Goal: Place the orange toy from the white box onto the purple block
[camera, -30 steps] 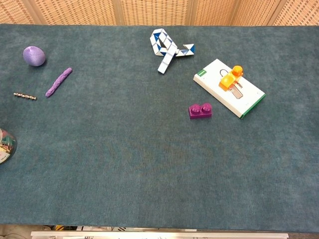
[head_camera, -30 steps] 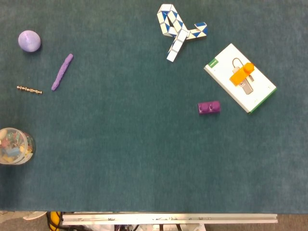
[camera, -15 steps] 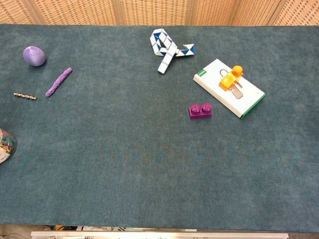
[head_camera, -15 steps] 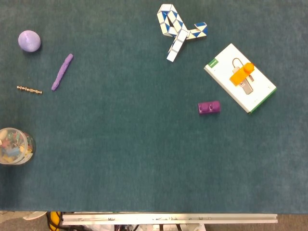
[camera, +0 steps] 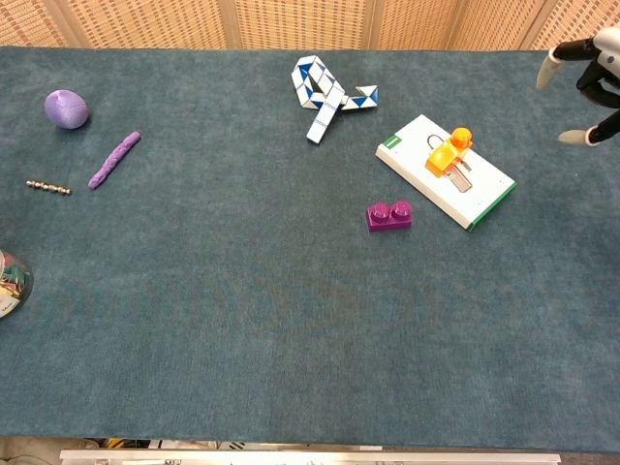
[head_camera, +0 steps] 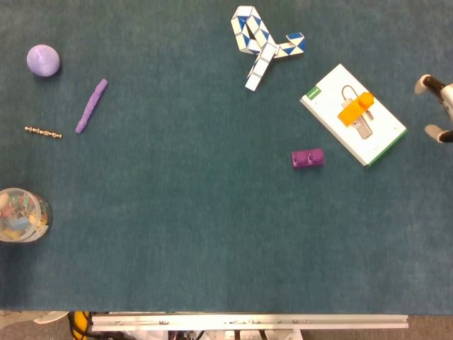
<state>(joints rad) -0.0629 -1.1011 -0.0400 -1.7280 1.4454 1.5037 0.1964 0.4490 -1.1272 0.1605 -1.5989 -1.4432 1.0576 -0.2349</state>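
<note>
Fingers point(camera: 548, 73) of right hand point(camera: 593, 85) are spread apart w/ nothing between, at 3 o'clock edge of counter point(head_camera: 212, 234). Left hand is not visible. Orange toy point(head_camera: 354, 110) lies on white box point(head_camera: 382, 134). Purple block point(head_camera: 307, 158) sits just beside box, at its 8 o'clock.

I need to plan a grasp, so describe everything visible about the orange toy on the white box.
The orange toy is small, bright orange and looks like smooth plastic, with a blocky lower body and a rounded knob at its far-right end. It lies on top of the flat white box, over a grey printed outline on the lid, aligned with the box's short side. Only the box touches it. The purple block sits apart on the cloth, beside the box's near-left edge. The right hand is off to the right, holding nothing.
</note>
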